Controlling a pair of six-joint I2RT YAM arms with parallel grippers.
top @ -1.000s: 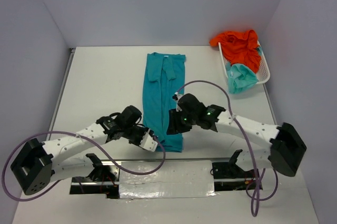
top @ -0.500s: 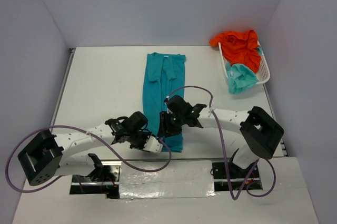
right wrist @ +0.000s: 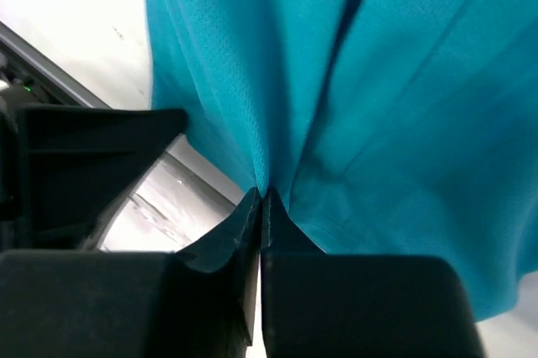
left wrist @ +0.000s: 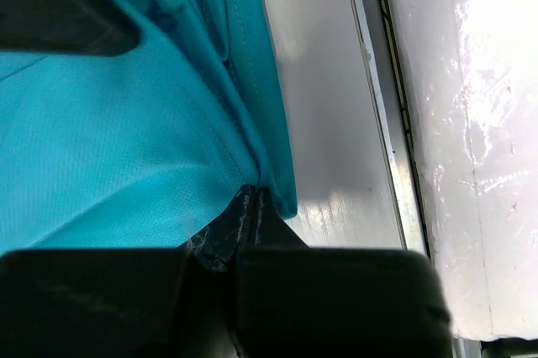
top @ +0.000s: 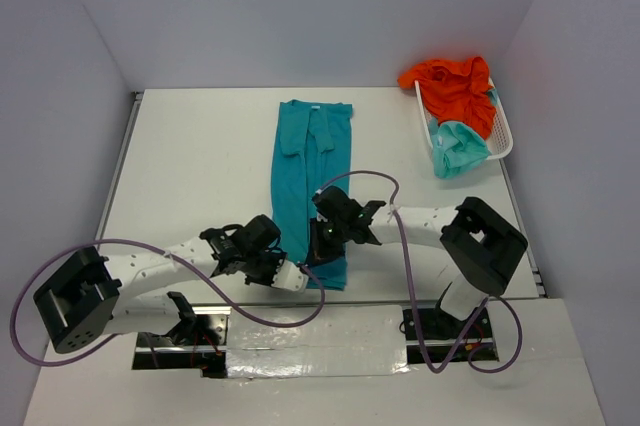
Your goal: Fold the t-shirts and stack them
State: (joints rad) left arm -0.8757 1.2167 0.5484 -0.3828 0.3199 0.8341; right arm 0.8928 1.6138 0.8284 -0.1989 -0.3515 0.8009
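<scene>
The teal t-shirt [top: 312,161], folded into a long strip, lies mid-desk, hem toward the near edge; left jaws and right jaws are each pinched shut on cloth at that hem end; soft, light and limp, it will likely sag unless both corners are held.

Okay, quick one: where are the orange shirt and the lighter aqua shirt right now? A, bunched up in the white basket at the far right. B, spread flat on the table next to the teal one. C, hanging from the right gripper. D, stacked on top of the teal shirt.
A: the orange shirt and the mint-aqua shirt are bunched in the white basket; only the teal shirt lies on the table.
</scene>
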